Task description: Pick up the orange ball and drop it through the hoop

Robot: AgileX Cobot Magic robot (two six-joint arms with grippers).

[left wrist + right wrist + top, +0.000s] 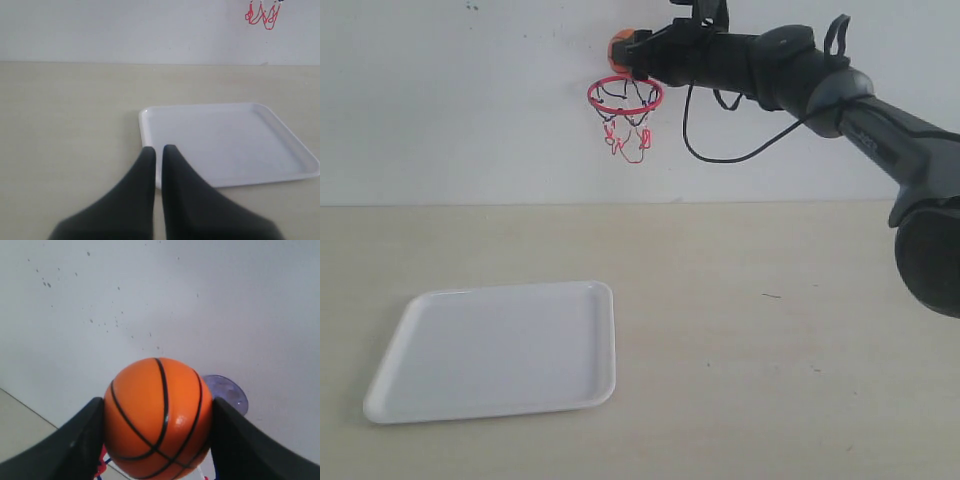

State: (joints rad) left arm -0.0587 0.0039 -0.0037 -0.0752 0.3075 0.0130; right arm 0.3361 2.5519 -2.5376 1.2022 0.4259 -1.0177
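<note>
The orange ball (620,50) with black seams is held just above the hoop (625,96), a red ring with a black-and-red net fixed to the white wall. My right gripper (628,54) is shut on the ball; in the right wrist view the ball (158,417) fills the space between both fingers, with the clear suction cup (231,392) behind it and bits of net at the bottom. My left gripper (158,149) is shut and empty, well above the table, back from the tray. Only the net's red tips (262,14) show in the left wrist view.
A white rectangular tray (450,400) lies on the beige table at the front left, below and left of the hoop; the left wrist view shows its rim (144,125) too. A black cable (720,155) hangs from the right arm by the wall.
</note>
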